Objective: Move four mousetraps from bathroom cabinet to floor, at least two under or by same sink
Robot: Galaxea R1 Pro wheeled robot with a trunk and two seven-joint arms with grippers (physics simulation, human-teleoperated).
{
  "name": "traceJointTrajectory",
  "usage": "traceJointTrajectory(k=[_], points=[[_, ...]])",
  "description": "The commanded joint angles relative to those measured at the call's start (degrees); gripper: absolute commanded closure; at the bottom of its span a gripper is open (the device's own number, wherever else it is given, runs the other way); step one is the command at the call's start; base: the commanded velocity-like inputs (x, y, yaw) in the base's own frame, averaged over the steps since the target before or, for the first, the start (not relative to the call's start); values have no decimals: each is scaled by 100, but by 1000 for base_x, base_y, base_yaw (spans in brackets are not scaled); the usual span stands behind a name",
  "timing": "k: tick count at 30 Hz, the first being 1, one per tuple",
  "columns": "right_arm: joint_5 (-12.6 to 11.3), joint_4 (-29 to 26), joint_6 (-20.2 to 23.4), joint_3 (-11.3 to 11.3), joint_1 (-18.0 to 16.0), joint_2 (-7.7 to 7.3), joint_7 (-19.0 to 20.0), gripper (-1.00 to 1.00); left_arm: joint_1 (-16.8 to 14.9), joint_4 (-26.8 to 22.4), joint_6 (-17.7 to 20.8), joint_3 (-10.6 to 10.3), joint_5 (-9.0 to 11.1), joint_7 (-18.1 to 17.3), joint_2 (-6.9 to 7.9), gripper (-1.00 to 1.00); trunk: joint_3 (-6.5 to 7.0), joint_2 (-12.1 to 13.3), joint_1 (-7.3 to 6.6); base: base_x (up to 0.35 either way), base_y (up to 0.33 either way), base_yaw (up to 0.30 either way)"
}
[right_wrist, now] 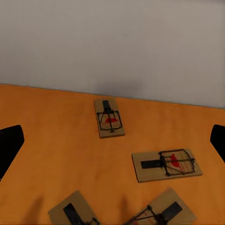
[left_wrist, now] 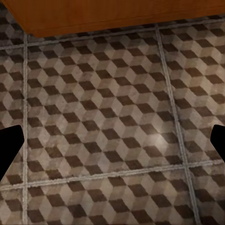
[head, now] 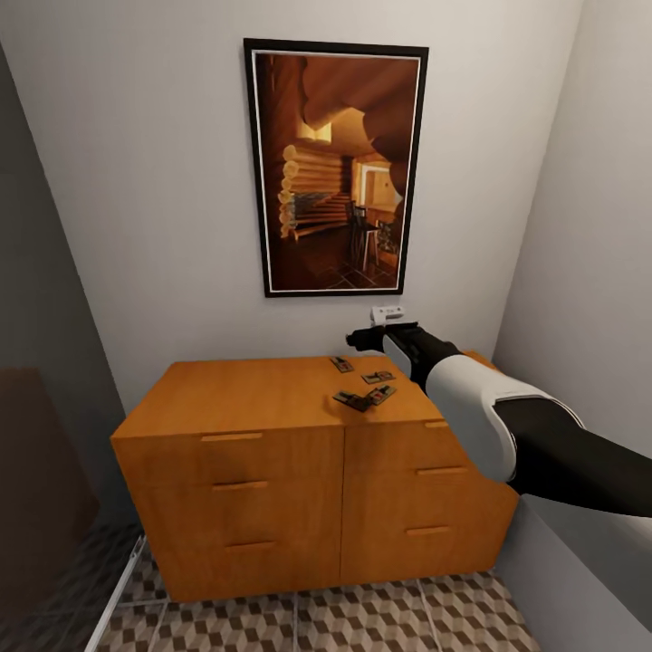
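Head view: the cabinet (head: pixel 272 471) is seen against the far wall, orange-brown, flat top, two drawer columns with slot handles. Four mousetraps are laid on its top, toward the right: the far trap (head: pixel 341 364), the right trap (head: pixel 378 377), and two near traps (head: pixel 351 399) (head: pixel 381 395) touching or nearly so at their ends. The right gripper (head: pixel 366 340) is held above the cabinet's far right edge, just beyond the traps; its opening cannot be told from here. A framed picture (head: pixel 335 167) of a log-cabin interior is hung on the wall above. A small white part of the right gripper is seen below the frame; no writing is legible on it. The bathroom floor (head: pixel 362 625) is visible in front of the cabinet, cube-patterned tiles.

Left wrist view: the floor and the cabinet's base edge (left_wrist: pixel 93 16) are seen. The left gripper (left_wrist: pixel 112 143) is spread wide, with nothing between the dark fingertips (left_wrist: pixel 10 145).

Right wrist view: the right gripper's fingers (right_wrist: pixel 9 145) are spread wide, nothing held. All four traps lie flat on the cabinet top between them, two cut off at the frame edge. Red spots are seen on two. No label is readable.
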Motion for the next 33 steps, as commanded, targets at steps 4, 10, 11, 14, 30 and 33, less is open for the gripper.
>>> traceJointTrajectory(k=[4,10,11,14,30,33], points=[[39,163,-67,9,-2,0,23,-100,-3,3,-20,-19,0,-2,3,-100,-6,-4,0,4,0,0],[33,324,-218,12,-2,0,25,-100,-6,3,-18,-20,0,-2,3,-100,-6,-4,0,1,0,0],[32,335,-232,12,-2,0,25,-100,-6,3,-18,-20,0,-2,3,-100,-6,-4,0,0,0,0],[31,355,-260,13,2,0,25,-100,-5,6,-18,-20,0,-2,3,-100,-6,-4,0,0,0,0],[30,379,-327,12,95,0,25,-100,-2,8,-21,-20,-1,-2,3,-100,-6,-4,0,0,0,0],[30,378,-371,9,152,0,25,-100,-2,8,-19,-20,-1,-2,3,-100,-6,-4,0,0,0,0]])
